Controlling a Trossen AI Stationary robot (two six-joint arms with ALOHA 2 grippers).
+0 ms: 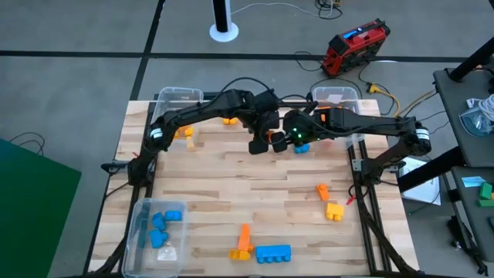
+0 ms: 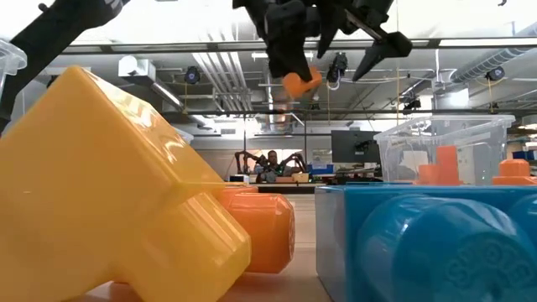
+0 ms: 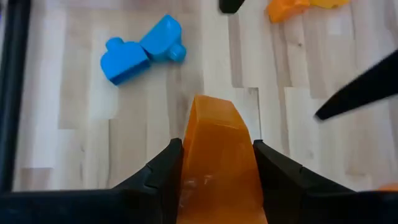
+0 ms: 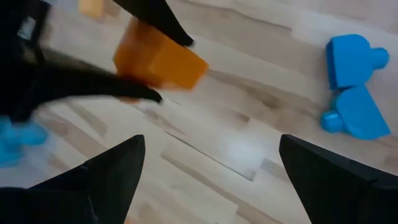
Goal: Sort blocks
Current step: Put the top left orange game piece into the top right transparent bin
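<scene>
An orange block (image 3: 217,149) sits in my shut left gripper (image 3: 217,146), above the far middle of the table (image 1: 272,140). The low view shows it high over the wood (image 2: 300,82). My right gripper (image 4: 211,155) hovers open right beside it (image 1: 297,135), holding nothing. Two blue blocks (image 4: 354,87) lie touching on the wood under both grippers (image 1: 302,147). More blocks lie loose: an orange one (image 1: 228,120) and a yellow one (image 1: 188,134) at the far left, others at the near edge. My left gripper pinches the orange block by two opposite sides (image 3: 186,155) between its two fingers. The fingers (image 2: 281,59) come from above, pointing down. The block is lifted clear of the table and sticks out beyond the fingertips.
Clear bins stand at the far left (image 1: 177,96), far right (image 1: 337,94) and near left (image 1: 143,232), the last with blue blocks. Orange (image 1: 322,191) and yellow (image 1: 333,210) blocks lie near right; an orange (image 1: 243,241) and a long blue block (image 1: 272,252) lie near the front edge.
</scene>
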